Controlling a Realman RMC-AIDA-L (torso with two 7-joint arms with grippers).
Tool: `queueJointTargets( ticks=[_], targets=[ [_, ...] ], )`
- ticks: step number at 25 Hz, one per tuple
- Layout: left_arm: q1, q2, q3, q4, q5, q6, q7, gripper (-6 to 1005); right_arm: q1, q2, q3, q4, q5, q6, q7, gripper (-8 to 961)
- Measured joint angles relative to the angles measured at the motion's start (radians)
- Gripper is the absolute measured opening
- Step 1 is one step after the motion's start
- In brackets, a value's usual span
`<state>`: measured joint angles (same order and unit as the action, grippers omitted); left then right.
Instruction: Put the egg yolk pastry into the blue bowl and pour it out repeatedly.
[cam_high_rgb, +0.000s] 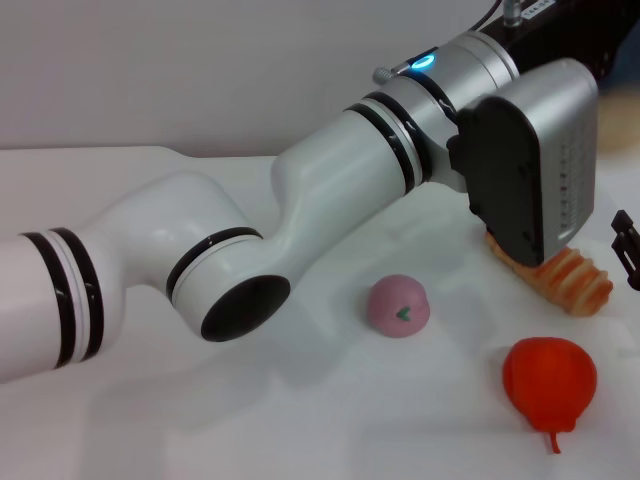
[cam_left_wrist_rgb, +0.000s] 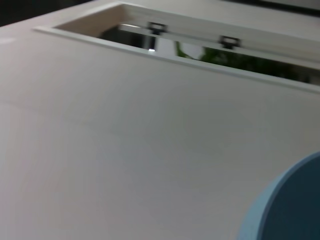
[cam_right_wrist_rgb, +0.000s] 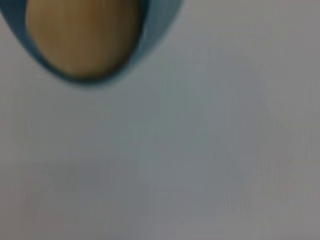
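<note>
White bench (cam_high_rgb: 200, 420) and a pale wall fill the head view, and across them the left arm (cam_high_rgb: 300, 220) reaches far over toward the right side, its wrist housing hanging above the long orange-and-cream striped bread (cam_high_rgb: 575, 280). The left tool is hidden behind that housing, so I cannot tell whether it is open or closed. A pink bun (cam_high_rgb: 399, 306) with a green mark sits near the middle of the bench, and a red-orange fruit-shaped piece (cam_high_rgb: 549, 382) with a stem lies nearer the robot, to the bun's right. At the far right edge a small black part (cam_high_rgb: 627, 245) shows.

From the left wrist, a pale wall stretches to a framed opening, and a curved piece of the blue bowl (cam_left_wrist_rgb: 290, 205) sits in one corner.

From the right wrist, the blue bowl's rim (cam_right_wrist_rgb: 157, 30) appears against grey-white surface, with the egg yolk pastry (cam_right_wrist_rgb: 82, 35) inside it. The right tool itself is unseen.
</note>
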<state>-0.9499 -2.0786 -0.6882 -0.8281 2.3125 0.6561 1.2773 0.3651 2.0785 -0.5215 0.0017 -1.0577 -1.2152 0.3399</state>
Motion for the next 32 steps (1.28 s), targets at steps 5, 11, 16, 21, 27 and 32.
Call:
queueJointTargets(
  ticks=[5,11,16,21,27,32],
  targets=[
    [0.01,0.0,0.012,-0.018,0.002,0.007,0.081,-1,-0.002,0.001,0.002,0.001,0.001,0.001,0.0,485],
    [0.015,0.0,0.028,-0.041,-0.037,0.004,0.128,-1,-0.002,0.001,0.002,0.001,0.002,0.0,0.004,485],
    [0.019,0.0,-0.06,-0.087,-0.215,-0.083,0.115,0,-0.008,0.003,0.026,0.002,0.003,-0.005,0.015,485],
    [0.034,0.001,-0.222,-0.134,-0.365,-0.298,0.114,-1,-0.012,-0.009,0.064,0.006,-0.002,0.019,0.192,485],
    [0.061,0.005,-0.366,-0.134,-0.544,-0.456,0.114,-1,-0.005,-0.011,0.015,-0.038,-0.13,0.123,0.272,485],
    [0.067,0.01,-0.566,-0.081,-0.678,-0.724,0.105,-1,0.002,-0.007,0.012,-0.084,-0.21,0.157,0.305,486]
  ],
)
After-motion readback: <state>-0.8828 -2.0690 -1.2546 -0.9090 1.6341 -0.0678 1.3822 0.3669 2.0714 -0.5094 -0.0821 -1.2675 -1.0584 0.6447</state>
